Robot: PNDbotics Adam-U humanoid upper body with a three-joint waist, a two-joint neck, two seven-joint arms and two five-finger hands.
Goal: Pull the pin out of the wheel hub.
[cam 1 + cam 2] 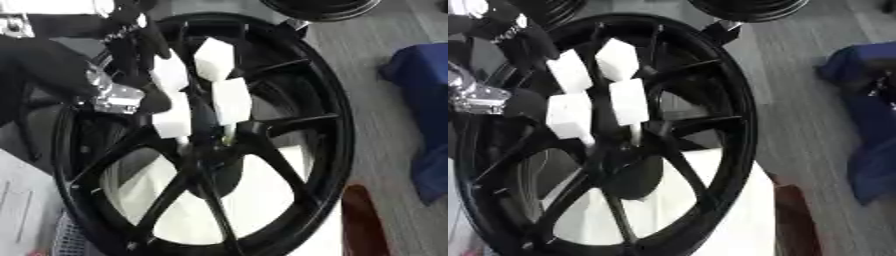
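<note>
Black wheel hub (289, 150) laid flat, four white block-headed pins (231, 101) seated at its centre (stems partly visible), left hand (131, 75) reached in beside them, its grip not discernible.

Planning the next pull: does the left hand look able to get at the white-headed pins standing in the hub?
Probably yes. The left hand is already over the spokes right beside the white block-topped pins in the black wheel hub, and nothing shows between them; I cannot tell whether it touches one.
</note>
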